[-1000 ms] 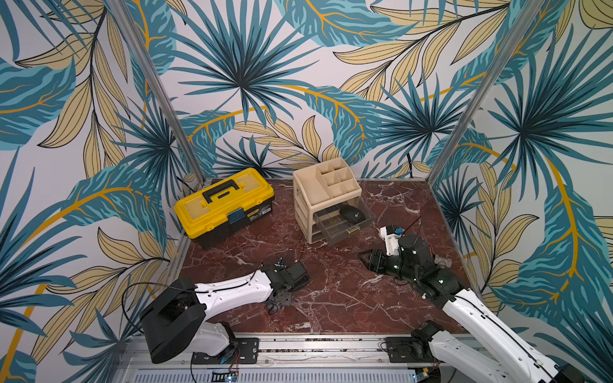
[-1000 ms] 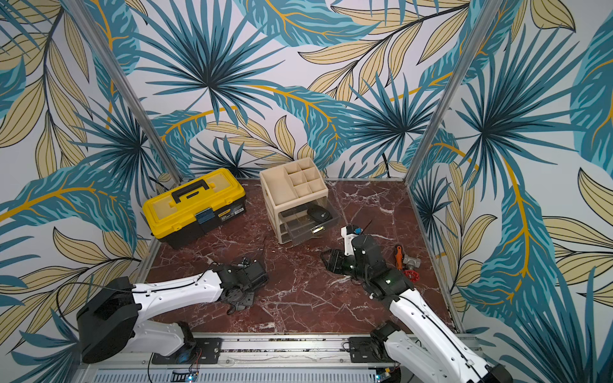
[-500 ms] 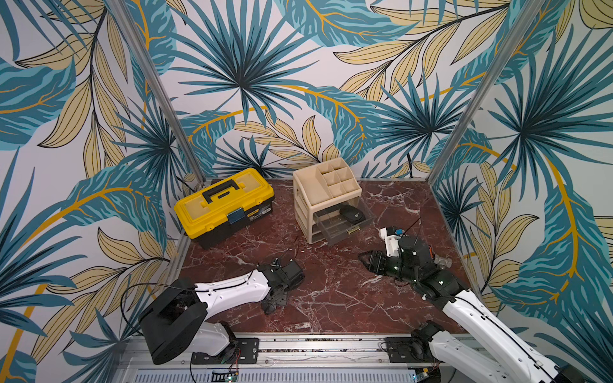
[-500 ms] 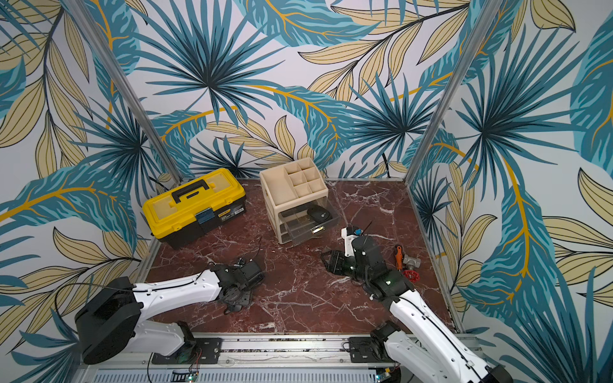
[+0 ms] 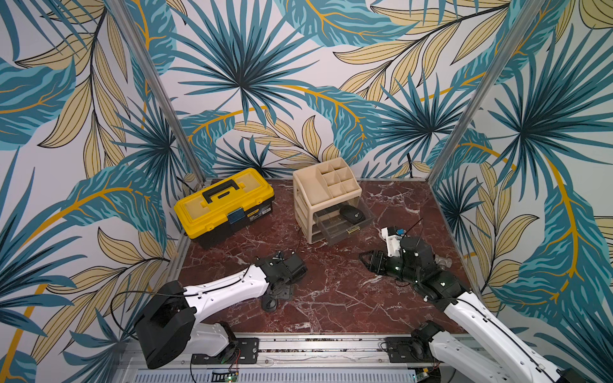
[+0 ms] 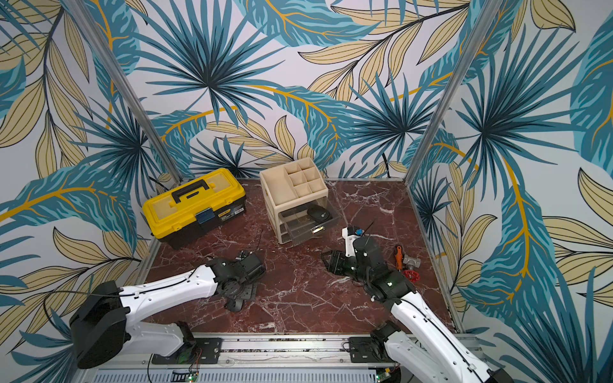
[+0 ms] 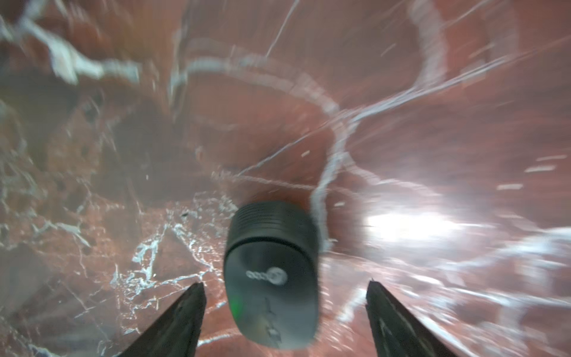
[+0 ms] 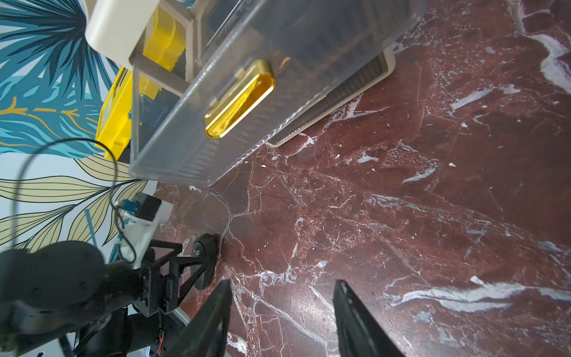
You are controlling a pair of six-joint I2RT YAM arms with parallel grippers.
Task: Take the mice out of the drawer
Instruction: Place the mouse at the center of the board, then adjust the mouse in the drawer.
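In a top view, read the marble table (image 5: 331, 298) as a clock face with twelve at the back wall. The beige organizer (image 5: 326, 185) stands at twelve with its clear drawer (image 5: 335, 228) pulled out. The mouse in the drawer (image 5: 353, 215) lies at the drawer's right side. The mouse on the table (image 5: 270, 303) lies at about seven o'clock, just beneath the left gripper (image 5: 280, 291), whose jaws are too hidden here to read. The right gripper (image 5: 365, 259) hovers at about four o'clock, pointing toward the centre.

The yellow toolbox (image 6: 194, 209) sits at ten o'clock in a top view, lid shut.

The left wrist view is blurred but clear enough. The mouse on the table (image 7: 272, 275) rests on the marble between the spread fingers (image 7: 185, 312), with a gap on either side. The left gripper (image 7: 284, 282) is wide open and holds nothing.

In the right wrist view, the right gripper (image 8: 282, 282) has its jaws partly apart over bare marble, with nothing between them. The drawer's gold handle (image 8: 239, 99) faces it.

As I judge it, one mouse is out and set down, and at least one is left to fetch. Only these two show. Whether more lie under the organizer's top or in its lower drawers cannot be told.
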